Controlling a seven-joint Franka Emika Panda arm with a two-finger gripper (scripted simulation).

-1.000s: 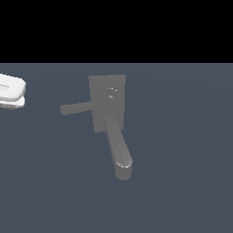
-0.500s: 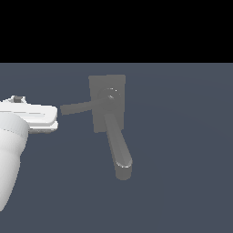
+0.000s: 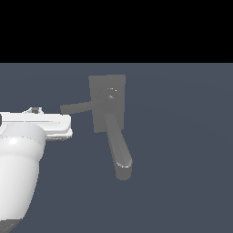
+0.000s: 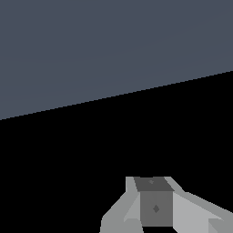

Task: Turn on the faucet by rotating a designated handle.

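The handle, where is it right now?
In the exterior view the handle sticks out from the faucet pivot toward that view's left, its free end just above the white robot arm.

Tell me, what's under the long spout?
Under the spout you can see the faucet's square base and the plain grey floor. The spout covers part of the base and floor, so those bits stay hidden.

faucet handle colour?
Dull grey, same as the rest of the faucet. The handle shows best in the exterior view.
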